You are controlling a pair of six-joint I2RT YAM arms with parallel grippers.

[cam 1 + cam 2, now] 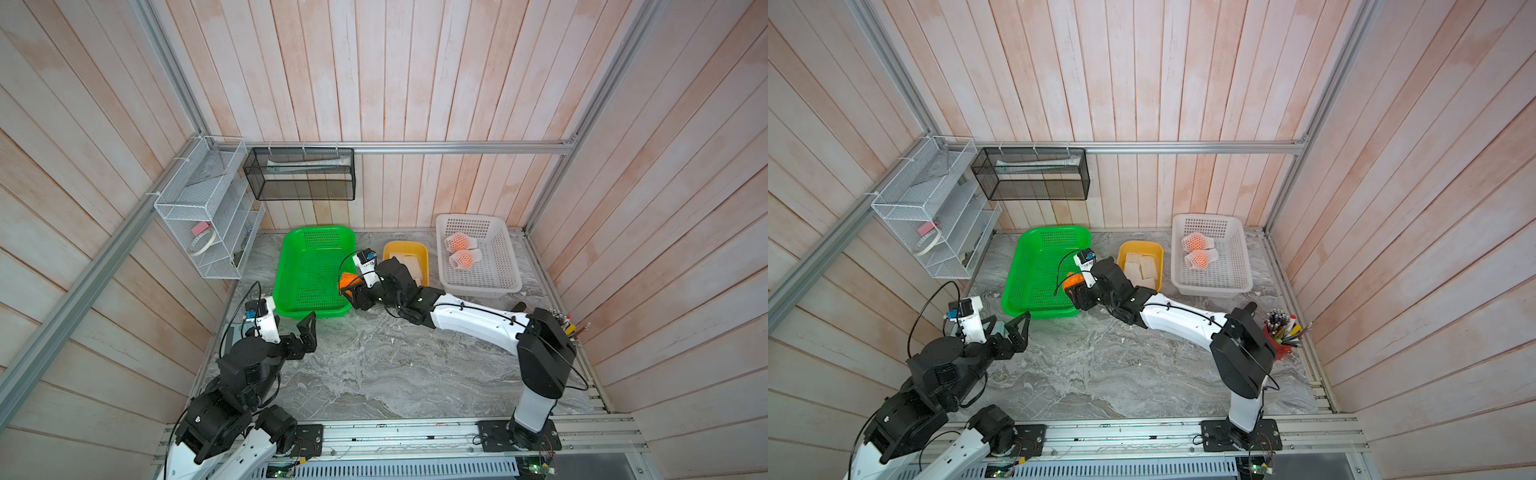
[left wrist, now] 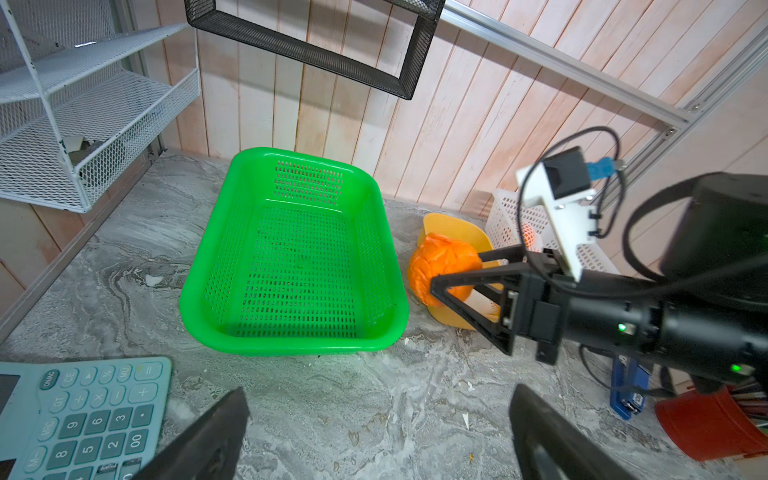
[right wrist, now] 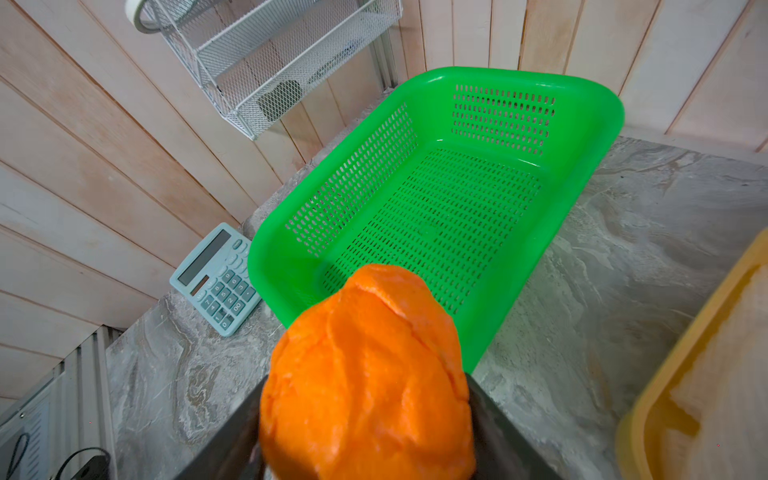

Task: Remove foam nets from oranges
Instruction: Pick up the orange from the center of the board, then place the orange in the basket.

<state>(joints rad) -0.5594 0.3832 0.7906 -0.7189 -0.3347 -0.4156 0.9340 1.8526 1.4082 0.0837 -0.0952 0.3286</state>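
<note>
My right gripper [image 1: 351, 291] [image 3: 368, 415] is shut on a bare orange [image 1: 345, 280] [image 1: 1071, 281] [image 2: 444, 266] [image 3: 365, 374], held above the right near rim of the green basket [image 1: 316, 311] [image 3: 519, 75]. No net is on this fruit. Two more oranges sit in foam nets [image 1: 457, 241] [image 1: 463, 258] [image 1: 1200, 258] inside the white basket [image 1: 482, 289]. Flattened foam nets [image 1: 1140, 268] lie in the yellow tray [image 1: 1140, 244]. At the front left my left gripper [image 1: 309, 332] [image 2: 378, 399] hangs open over bare table, holding nothing.
A calculator [image 2: 83, 415] [image 3: 216, 278] lies at the table's left edge, near the left arm. A red cup of pens [image 1: 1283, 336] stands at the right edge. White wire shelves [image 1: 208, 216] hang on the left wall and a black mesh bin [image 1: 299, 174] on the back wall.
</note>
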